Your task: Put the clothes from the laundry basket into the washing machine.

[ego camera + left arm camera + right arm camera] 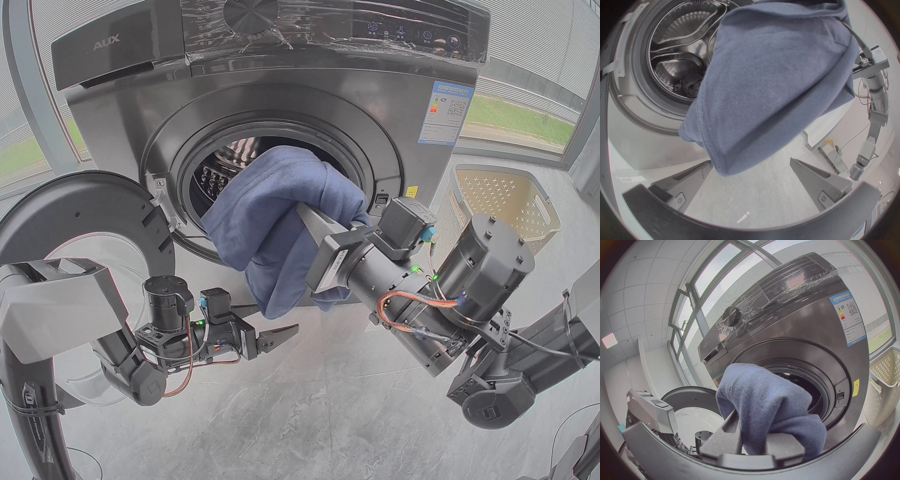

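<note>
Two robot arms fill the near foreground. On the right, one end effector (307,217) (753,440) is clenched on a single blue garment (275,212) (765,405) (775,78). It holds the garment up in front of the round mouth of the drum (219,172). The cloth is draped over the fingers. Its long axis runs up and down, with the bunched top level with the opening and the loose hem pointing at the floor (325,400).

On the left, lower and nearer, the second end effector (275,319) (750,175) is released and grasps nothing. Its two fingers are spread apart just below the hanging hem.

One dark grey front-loading washing machine (350,94) stands at the far side. Its round door (81,212) is swung wide open to the left. One small dark piece of clothing (689,86) lies at the bottom of the steel drum.

One beige perforated laundry basket (500,194) (884,377) stands on the floor just right of the machine.

The floor is pale grey marbled tile. Tall windows behind the machine look onto green grass.
</note>
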### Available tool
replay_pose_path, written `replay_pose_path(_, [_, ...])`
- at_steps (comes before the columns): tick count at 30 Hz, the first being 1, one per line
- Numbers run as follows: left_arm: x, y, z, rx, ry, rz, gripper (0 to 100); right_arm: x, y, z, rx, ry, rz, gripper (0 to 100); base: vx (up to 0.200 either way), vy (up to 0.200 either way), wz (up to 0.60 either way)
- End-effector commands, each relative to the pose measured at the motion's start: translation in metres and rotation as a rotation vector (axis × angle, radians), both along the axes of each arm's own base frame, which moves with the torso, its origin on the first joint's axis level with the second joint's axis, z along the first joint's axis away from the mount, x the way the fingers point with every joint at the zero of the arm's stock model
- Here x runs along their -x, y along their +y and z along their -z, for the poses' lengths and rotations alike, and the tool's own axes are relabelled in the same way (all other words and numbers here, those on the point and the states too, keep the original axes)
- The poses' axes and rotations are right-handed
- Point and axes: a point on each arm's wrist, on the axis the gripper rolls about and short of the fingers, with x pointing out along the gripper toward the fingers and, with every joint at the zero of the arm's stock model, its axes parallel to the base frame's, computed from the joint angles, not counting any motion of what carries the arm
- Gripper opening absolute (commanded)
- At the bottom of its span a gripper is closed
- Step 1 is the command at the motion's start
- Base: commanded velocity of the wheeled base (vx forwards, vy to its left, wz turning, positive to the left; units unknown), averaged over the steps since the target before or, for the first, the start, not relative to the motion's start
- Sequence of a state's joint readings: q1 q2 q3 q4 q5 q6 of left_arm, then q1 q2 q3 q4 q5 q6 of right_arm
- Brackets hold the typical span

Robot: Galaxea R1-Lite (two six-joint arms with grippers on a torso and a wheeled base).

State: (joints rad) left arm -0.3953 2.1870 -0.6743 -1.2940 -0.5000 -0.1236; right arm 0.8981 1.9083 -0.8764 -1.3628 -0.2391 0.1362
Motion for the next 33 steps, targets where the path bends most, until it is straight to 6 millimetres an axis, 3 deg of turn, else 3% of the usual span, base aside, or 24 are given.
replay_pose_path(1, [-0.007, -0.002, 0.003, 0.003, -0.008, -0.003, 100, 0.002, 0.001, -0.001, -0.002, -0.001, -0.005, 0, 0.0, 0.0, 0.0])
replay_pose_path(10, [-0.024, -0.009, 0.001, 0.021, -0.067, -0.034, 100, 0.002, 0.001, 0.002, 0.001, 0.002, -0.004, 0, 0.0, 0.0, 0.0])
replay_pose_path(17, [-0.022, -0.016, 0.001, 0.021, -0.087, -0.044, 100, 0.001, 0.001, 0.002, 0.001, 0.002, -0.002, 0, 0.0, 0.0, 0.0])
replay_pose_path(18, [-0.021, -0.017, 0.001, 0.025, -0.093, -0.047, 0, 0.001, 0.001, 0.003, 0.001, 0.002, -0.002, 0, 0.0, 0.0, 0.0])
replay_pose_path(26, [-0.008, -0.025, 0.003, 0.04, -0.128, -0.044, 0, -0.002, -0.003, 0.008, 0.014, 0.013, 0.007, 0, 0.0, 0.0, 0.0])
replay_pose_path(33, [0.043, -0.019, -0.008, 0.03, -0.126, 0.005, 0, -0.007, -0.005, 0.02, 0.044, 0.037, 0.017, 0, 0.0, 0.0, 0.0])
